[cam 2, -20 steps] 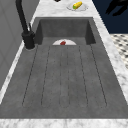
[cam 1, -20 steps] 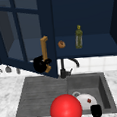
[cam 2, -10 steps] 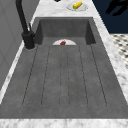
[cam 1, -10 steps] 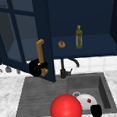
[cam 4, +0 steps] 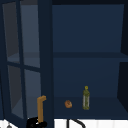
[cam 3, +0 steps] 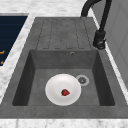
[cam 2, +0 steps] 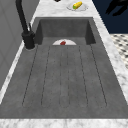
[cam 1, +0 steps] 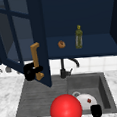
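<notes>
My left hand (cam 1: 31,71) is shut on the lower end of the wooden handle (cam 1: 35,58) of the dark blue glazed cabinet door (cam 1: 39,38), which stands swung out to the left over the draining board. The same hand (cam 4: 36,123) and handle (cam 4: 40,107) appear at the bottom of the upper view. My right hand (cam 1: 96,111) hangs low at the sink's front right corner, holding nothing. In the left side view it (cam 2: 117,6) floats at the top right with its fingers loosely spread. A large red ball (cam 1: 66,109) sits at the front edge of the sink.
A white plate (cam 3: 62,90) with a small red piece (cam 3: 65,92) lies in the basin (cam 3: 100,75) beside the drain. The black tap (cam 1: 62,69) stands behind it. On the cabinet shelf are an olive bottle (cam 1: 79,37) and a small orange round thing (cam 1: 61,44). A small dish with something yellow (cam 2: 77,5) sits on the counter.
My left hand has moved left and slightly down with the handle, swinging the cabinet door further open. The right hand and the things in the sink have not moved.
</notes>
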Robot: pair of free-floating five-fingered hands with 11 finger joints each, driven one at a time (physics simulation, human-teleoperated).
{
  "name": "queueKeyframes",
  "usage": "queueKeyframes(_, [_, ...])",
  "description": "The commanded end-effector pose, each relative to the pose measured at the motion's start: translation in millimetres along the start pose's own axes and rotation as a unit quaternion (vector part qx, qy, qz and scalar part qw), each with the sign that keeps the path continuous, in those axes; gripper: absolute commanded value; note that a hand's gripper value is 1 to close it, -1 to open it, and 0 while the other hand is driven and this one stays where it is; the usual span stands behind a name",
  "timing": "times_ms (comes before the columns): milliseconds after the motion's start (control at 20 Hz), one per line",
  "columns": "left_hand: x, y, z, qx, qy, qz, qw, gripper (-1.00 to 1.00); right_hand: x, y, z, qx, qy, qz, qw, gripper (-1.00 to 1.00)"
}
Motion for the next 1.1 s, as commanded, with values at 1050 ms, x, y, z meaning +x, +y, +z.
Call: queueKeyframes(1050, [-8,135,46,-0.018,-0.019,0.098,0.9948,1.0,0,0,0,0.0,0.0,0.0,1.0,0.0])
